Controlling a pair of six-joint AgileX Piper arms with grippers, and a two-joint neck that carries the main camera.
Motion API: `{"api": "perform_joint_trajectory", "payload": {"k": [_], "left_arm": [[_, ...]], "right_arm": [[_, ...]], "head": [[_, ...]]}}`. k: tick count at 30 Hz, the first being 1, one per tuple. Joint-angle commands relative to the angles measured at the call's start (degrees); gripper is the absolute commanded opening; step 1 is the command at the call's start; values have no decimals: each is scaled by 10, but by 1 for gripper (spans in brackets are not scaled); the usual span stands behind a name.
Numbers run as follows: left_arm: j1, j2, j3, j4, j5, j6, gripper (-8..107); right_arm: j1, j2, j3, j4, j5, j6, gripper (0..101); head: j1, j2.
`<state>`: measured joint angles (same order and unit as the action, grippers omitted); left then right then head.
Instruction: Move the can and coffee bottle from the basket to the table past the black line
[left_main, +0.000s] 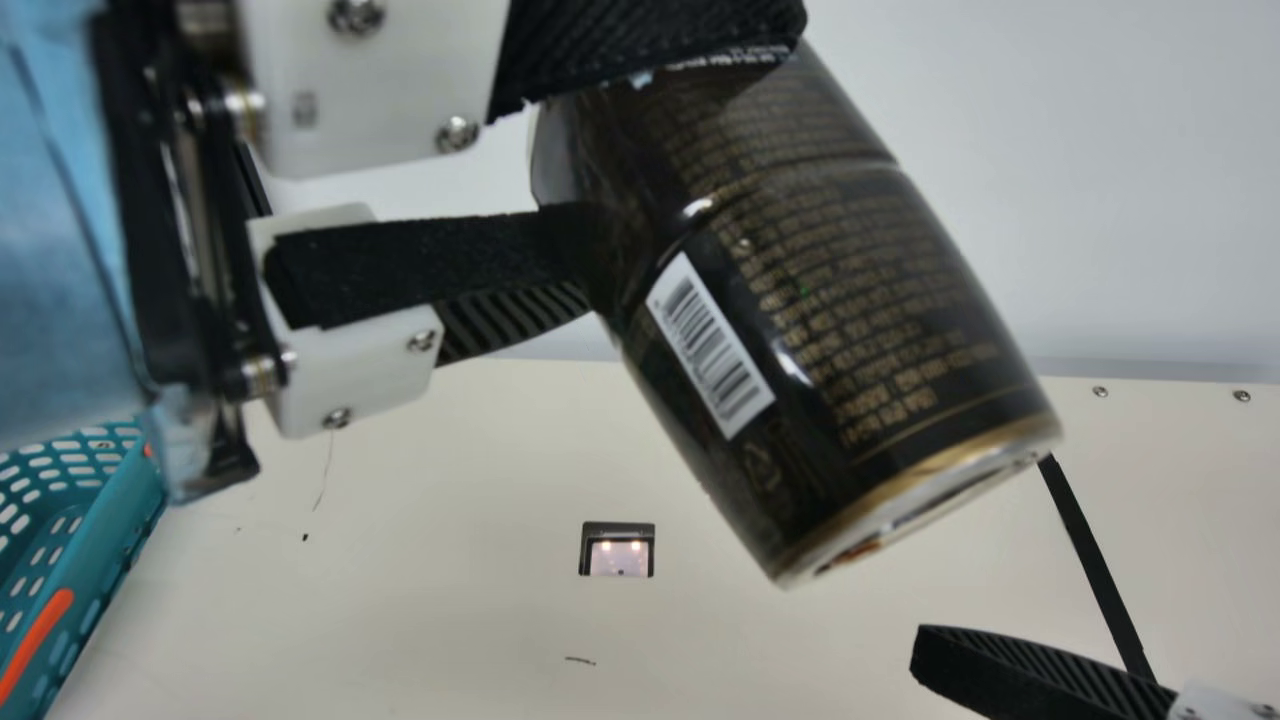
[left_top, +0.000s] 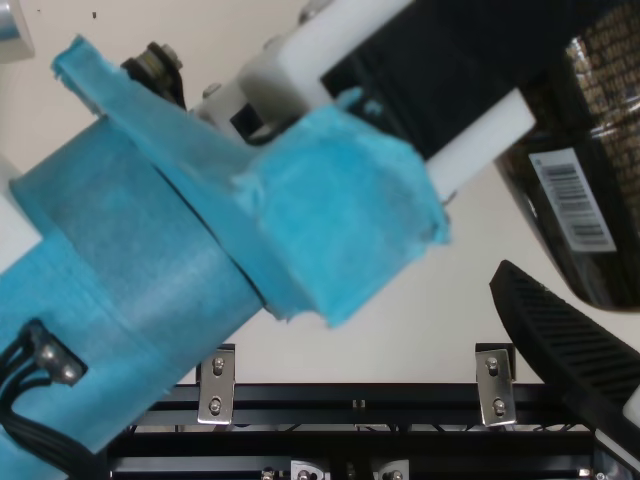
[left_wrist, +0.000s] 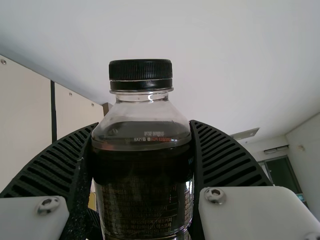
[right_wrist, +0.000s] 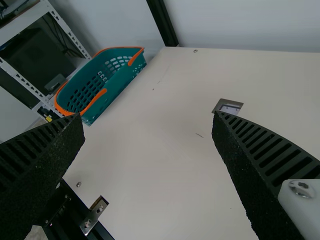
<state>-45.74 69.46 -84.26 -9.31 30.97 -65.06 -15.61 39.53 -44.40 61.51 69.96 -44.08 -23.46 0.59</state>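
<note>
Coffee bottle: held above the cream table, slightly right of the main view's centre, tilted, base pointing to 5 o'clock. In the left wrist view, the black cap projects beyond the fingertips.

Left gripper: pinches the bottle between both ribbed fingers; its arm enters the main view from between 9 and 10 o'clock.

Recess, dark-framed: set in the tabletop, 6 o'clock.

Black line: runs along the table at 4 o'clock.

Right gripper: between 4 and 5 o'clock; fingers spread wide apart.

Basket, teal with orange handles: 8 o'clock.
</note>
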Motion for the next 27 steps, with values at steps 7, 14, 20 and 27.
{"api": "perform_joint_trajectory", "payload": {"k": [7,14,20,27], "left_arm": [[0,0,0,0,0,0,10],[0,0,0,0,0,0,10],[35,-1,11,-35,0,40,10],[98,-7,52,-62,-1,87,10]], "right_arm": [[0,0,0,0,0,0,101],[0,0,0,0,0,0,101],[0,0,0,0,0,0,101],[0,0,0,0,0,0,101]], "head": [[-15,-1],[-15,-1],[-15,-1],[-15,-1]]}}
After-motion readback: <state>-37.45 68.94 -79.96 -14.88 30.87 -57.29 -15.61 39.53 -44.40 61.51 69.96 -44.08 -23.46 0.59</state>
